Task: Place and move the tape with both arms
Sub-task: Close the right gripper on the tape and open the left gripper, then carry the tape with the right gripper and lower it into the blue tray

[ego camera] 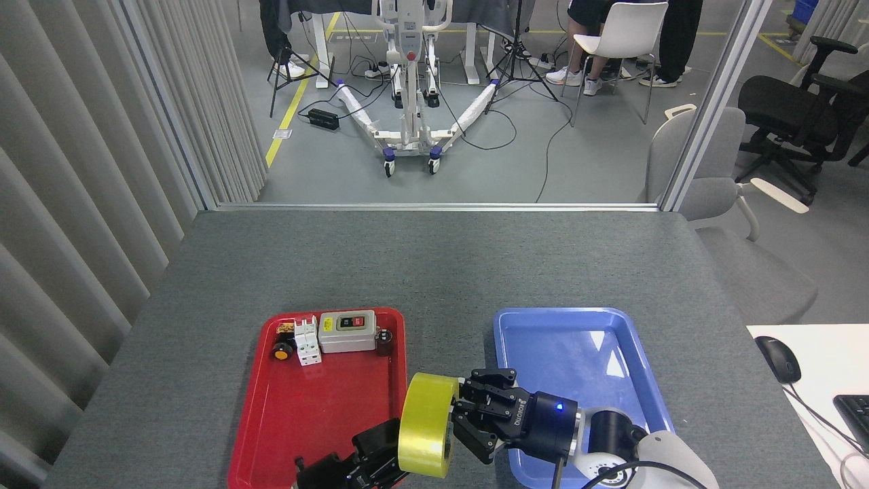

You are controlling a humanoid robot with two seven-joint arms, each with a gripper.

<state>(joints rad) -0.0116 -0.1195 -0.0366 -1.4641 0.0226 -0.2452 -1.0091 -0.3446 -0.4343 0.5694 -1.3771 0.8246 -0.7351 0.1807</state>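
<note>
The tape, a wide yellow roll, stands on edge in the air over the gap between the two trays, near the table's front edge. My right gripper reaches in from the right with its black fingers closed against the roll's right face, holding it. My left gripper comes up from the bottom edge just left of and below the roll. Its dark fingers sit at the roll's lower left rim. They are open, partly hidden by the roll and the frame edge.
A red tray at the left holds a grey switch box, a white breaker and small parts along its far end. A blue tray lies at the right. A white desk with a mouse borders the table's right.
</note>
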